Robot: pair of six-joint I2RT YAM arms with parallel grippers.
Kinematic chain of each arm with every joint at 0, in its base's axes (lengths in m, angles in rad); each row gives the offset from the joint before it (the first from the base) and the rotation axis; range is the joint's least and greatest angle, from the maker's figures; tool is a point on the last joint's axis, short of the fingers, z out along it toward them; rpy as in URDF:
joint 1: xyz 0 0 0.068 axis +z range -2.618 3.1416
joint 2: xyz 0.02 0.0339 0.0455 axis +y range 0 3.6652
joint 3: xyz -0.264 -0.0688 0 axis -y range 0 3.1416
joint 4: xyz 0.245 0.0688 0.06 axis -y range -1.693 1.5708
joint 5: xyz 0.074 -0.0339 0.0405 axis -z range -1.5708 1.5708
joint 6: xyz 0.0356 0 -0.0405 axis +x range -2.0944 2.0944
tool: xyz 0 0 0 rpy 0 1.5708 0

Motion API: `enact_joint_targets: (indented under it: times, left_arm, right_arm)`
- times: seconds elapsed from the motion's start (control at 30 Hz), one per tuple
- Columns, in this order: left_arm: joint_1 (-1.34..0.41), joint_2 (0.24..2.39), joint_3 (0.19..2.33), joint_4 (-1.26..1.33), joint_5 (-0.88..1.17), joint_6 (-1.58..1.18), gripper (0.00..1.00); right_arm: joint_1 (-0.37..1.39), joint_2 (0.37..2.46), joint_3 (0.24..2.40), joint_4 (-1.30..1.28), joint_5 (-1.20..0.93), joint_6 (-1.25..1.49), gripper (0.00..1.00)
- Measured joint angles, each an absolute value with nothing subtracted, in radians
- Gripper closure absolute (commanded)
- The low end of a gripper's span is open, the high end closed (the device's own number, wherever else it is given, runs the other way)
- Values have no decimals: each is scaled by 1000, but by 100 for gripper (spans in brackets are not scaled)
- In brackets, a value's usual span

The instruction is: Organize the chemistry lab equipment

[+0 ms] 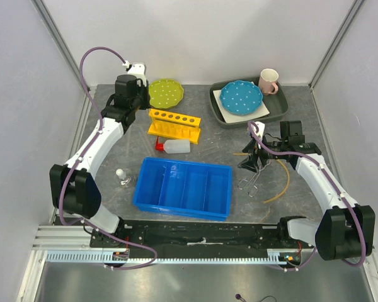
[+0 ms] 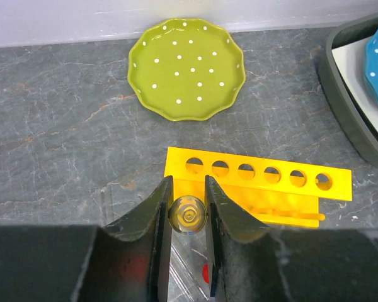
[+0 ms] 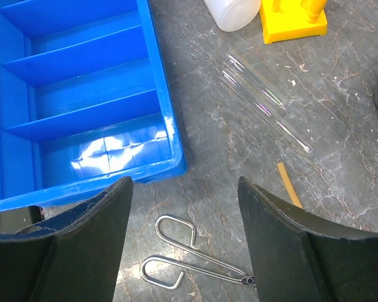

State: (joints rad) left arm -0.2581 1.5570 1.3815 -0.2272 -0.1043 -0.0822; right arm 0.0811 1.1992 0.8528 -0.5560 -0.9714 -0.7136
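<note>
The left arm is reaching far across the table, its left gripper (image 2: 188, 192) pinching a small clear glass tube (image 2: 188, 214) by the end of the yellow test-tube rack (image 2: 258, 185), while the right gripper (image 3: 184, 189) is hovering, spread wide, over the metal tongs (image 3: 189, 264).

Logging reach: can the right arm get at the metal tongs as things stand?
Probably yes: the right gripper hangs open above the tongs, which lie uncovered on the table, with the tan tube off to one side.
</note>
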Motion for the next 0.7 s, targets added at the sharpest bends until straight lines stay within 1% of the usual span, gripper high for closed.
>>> enact_joint_targets:
  times: [0.33,0.7]
  left_arm:
    - [-245,1615,1382,-184,-103,-57,92]
    - [-241,1627,1383,-176,-93,-57,92]
  right_arm:
    - [81,1205,853,-556,-971,-723,25]
    - [80,1228,853,-557,-971,-731,25]
